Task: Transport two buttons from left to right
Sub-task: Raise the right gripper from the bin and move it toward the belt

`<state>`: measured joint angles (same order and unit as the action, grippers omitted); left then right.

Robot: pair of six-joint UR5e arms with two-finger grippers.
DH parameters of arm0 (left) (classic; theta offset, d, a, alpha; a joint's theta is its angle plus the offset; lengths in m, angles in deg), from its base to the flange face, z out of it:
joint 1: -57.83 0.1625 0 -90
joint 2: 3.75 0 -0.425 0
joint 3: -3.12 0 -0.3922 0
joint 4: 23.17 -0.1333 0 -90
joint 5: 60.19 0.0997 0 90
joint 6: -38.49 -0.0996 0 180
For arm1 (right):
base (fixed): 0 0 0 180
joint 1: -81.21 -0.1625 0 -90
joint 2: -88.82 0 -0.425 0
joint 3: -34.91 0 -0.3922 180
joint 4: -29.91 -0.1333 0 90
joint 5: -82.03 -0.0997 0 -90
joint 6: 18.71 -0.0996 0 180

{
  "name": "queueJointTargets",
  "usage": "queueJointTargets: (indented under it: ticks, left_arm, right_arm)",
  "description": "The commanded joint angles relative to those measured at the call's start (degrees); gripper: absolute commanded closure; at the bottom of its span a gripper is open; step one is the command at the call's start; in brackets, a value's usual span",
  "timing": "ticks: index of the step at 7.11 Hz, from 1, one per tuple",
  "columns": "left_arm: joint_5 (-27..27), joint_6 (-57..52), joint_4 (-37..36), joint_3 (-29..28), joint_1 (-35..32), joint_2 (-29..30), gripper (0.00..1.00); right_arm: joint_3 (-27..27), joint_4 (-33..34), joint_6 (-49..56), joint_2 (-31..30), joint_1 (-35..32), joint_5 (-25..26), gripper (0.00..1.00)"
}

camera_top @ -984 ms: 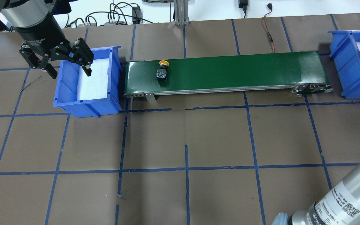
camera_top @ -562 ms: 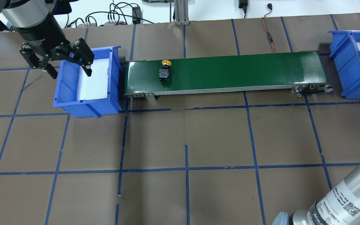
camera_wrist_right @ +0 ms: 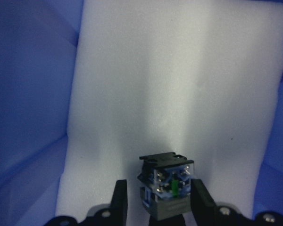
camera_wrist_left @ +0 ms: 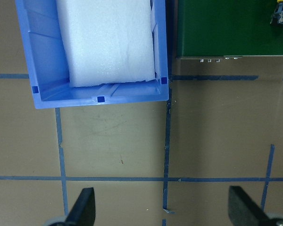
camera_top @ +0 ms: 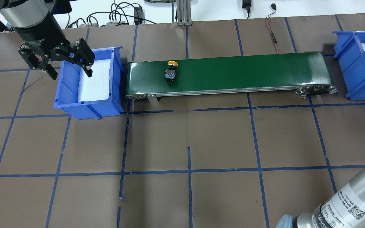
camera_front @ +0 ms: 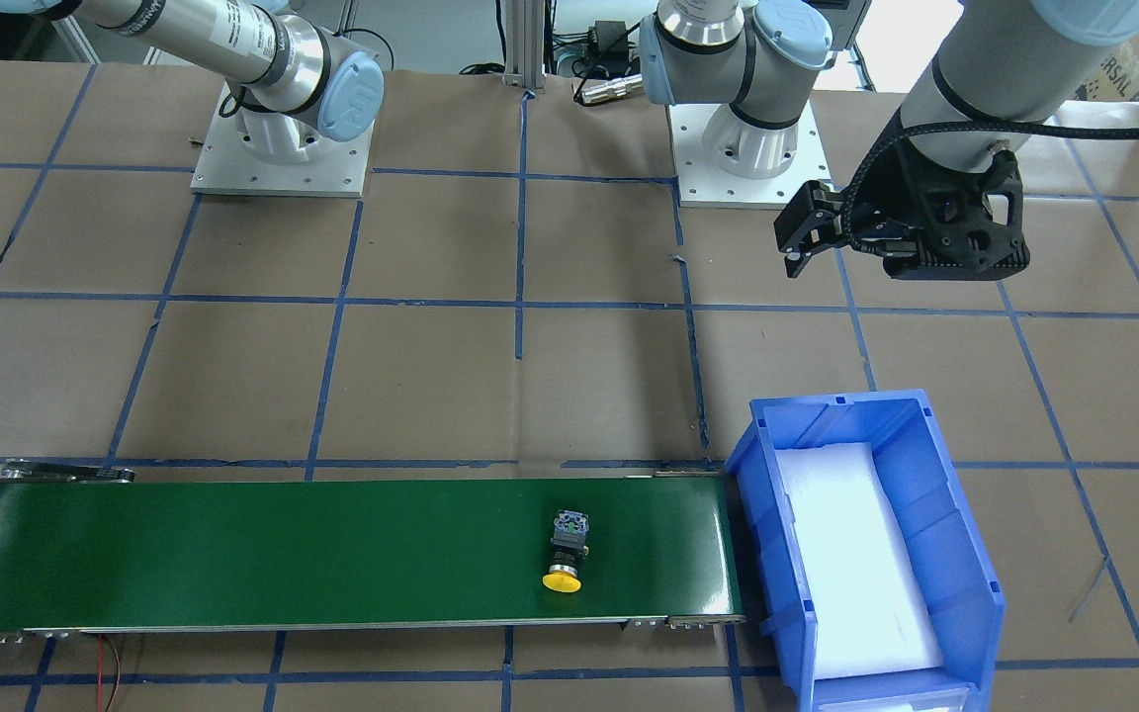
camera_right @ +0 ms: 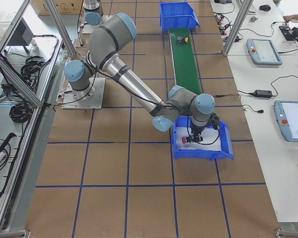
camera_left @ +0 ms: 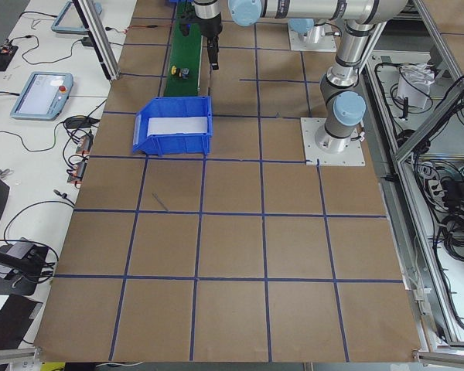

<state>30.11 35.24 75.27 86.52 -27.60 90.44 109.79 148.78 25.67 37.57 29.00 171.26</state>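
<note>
The left gripper is seen open near the left bin. 1 yellow button is seen on the green belt. The red button is being released by the right gripper above the foam of the right bin.

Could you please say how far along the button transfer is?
Done: the left bin holds only foam. In hand: the red button sits between the fingers of the right end effector in the right bin; the yellow button lies on the conveyor near its left end. Left: binning the yellow one.
</note>
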Motion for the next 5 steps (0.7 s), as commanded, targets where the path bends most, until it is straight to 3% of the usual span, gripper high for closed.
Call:
queueJointTargets:
  ticks: [1,5]
  left_arm:
    - [0.0,0.0,0.0,0.0,0.0,-0.3,0.0]
    - [-0.3,0.3,0.0,0.0,-0.1,0.1,0.0]
  right_arm:
    - [-0.1,-0.6,0.1,-0.3,0.1,-0.4,0.43]
    - [-1.1,-5.9,1.3,-4.4,0.4,-0.5,0.41]
